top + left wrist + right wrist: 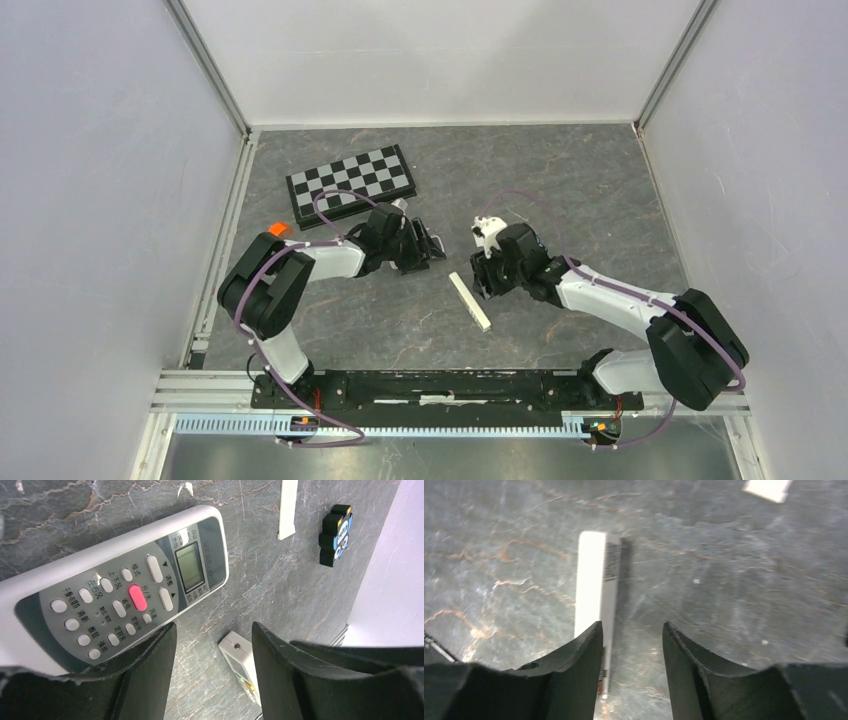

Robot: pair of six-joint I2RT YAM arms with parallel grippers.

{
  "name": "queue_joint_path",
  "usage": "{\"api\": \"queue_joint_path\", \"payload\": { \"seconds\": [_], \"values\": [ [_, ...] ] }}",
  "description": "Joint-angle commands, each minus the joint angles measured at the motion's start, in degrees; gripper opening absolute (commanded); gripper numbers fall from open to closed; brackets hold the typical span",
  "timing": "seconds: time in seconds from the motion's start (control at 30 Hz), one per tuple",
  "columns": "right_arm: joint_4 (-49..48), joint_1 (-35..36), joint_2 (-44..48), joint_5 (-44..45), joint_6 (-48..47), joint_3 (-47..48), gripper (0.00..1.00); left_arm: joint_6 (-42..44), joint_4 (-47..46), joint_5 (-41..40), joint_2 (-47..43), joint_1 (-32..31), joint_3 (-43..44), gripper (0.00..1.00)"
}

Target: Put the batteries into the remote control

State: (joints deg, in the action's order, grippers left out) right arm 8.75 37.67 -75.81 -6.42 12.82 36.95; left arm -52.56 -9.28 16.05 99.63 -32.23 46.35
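We see the remote control (470,300) lying flat on the dark table (560,180) between the two arms. The right gripper (632,627) hangs just above one end of it, jaws apart and holding nothing. The left gripper (214,630) is likewise spread and empty, just beside the grey-white button remote (120,590), with a small white piece (239,655) on the table below its gap.

We found bare table (590,190) open on the far right and along the near edge. The chessboard (352,182) filled the far left. The slim white remote (470,301) lay across the middle gap, and the wide buttoned remote (125,585) crowded the left gripper (214,630), just beside one finger. Walls (100,200) closed both sides.
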Motion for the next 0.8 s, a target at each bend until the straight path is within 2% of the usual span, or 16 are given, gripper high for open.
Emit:
{"api": "queue_joint_path", "payload": {
  "seconds": [0.0,0.17,0.33,0.67,0.77],
  "values": [
    [-5.1,2.8,0.4,-3.7,0.8,-1.5,0.5,4.4,6.7,-2.2,-0.4,0.2,-2.4,0.64],
    [-6.7,5.3,0.1,-3.3,2.4,-2.4,0.4,4.2,8.1,-2.1,-4.6,0.2,-3.5,0.64],
    [-6.0,8.8,-0.4,1.1,3.4,-2.3,0.33,5.1,11.2,-3.6,-7.9,0.3,-3.6,0.65],
    [-1.8,19.9,-2.8,16.3,5.8,-0.6,0.27,6.3,15.7,-7.2,-11.2,1.8,-3.7,0.67],
    [1.0,24.0,-4.8,23.2,5.8,2.1,0.27,6.6,17.0,-8.2,-12.2,2.5,-3.8,0.68]
  ]
}}
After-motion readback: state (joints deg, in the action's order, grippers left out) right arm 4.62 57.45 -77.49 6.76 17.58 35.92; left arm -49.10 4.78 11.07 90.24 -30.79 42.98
